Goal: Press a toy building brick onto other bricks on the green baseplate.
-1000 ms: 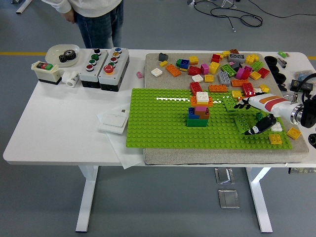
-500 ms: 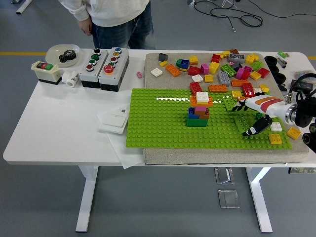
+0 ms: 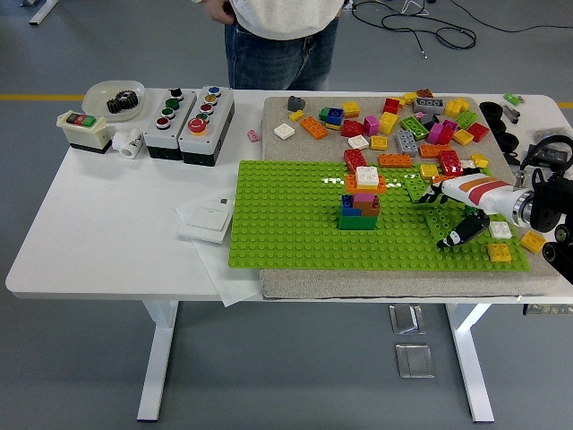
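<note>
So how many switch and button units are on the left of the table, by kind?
Grey push-button boxes: 2
Beige two-button box: 1
White wall switch: 1
Total: 4

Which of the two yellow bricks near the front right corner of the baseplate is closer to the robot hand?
The yellow brick on the green baseplate, just beside the right robot hand. The other yellow brick lies off the plate, further right.

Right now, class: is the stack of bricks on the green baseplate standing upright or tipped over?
Upright. The brick stack rises squarely from the green baseplate, its white brick level on top and no layer visibly leaning.
</note>
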